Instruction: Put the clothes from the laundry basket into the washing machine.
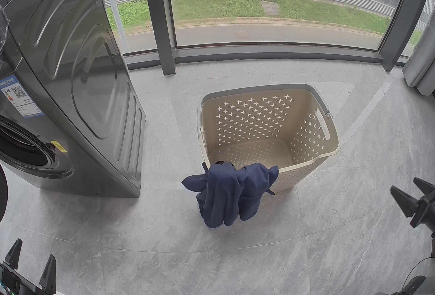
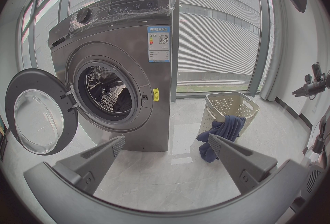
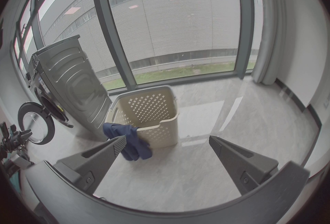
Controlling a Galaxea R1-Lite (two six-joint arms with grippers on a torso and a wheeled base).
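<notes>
a navy blue garment (image 1: 231, 194) hangs over the near rim of the beige laundry basket (image 1: 253, 121), most of it draped down the outside. the basket stands on the grey tiled floor (image 1: 181, 241), to the right of the washing machine (image 1: 77, 83). the machine's round door (image 2: 37, 111) is swung open, and some dark cloth lies in the drum (image 2: 110, 95). the left gripper (image 1: 32, 259) sits low at the near left, fingers spread and holding nothing. the right gripper (image 1: 404, 186) sits at the near right, fingers likewise spread and bare, well apart from the basket.
</notes>
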